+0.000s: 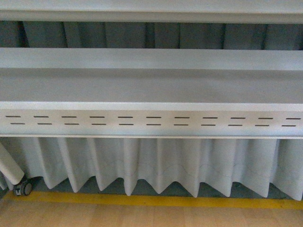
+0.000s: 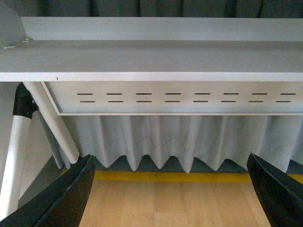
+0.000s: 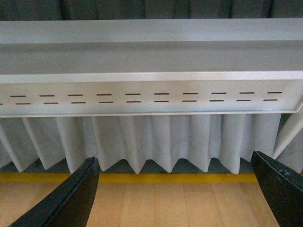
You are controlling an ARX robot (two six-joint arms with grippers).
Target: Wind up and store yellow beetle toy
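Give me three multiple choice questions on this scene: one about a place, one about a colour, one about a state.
1. Where does the stripe run?
A. On the floor below the curtain
B. Across a door
C. Up a wall

2. What colour is the stripe?
A. Red
B. Yellow
C. Blue

3. How is the left gripper?
A. Shut on a toy
B. Shut on cloth
C. Open and empty

Answers:
1 A, it lies on the floor just under the curtain's hem.
2 B, it is plainly yellow against the wood.
3 C, its fingers stand wide apart with nothing between them.
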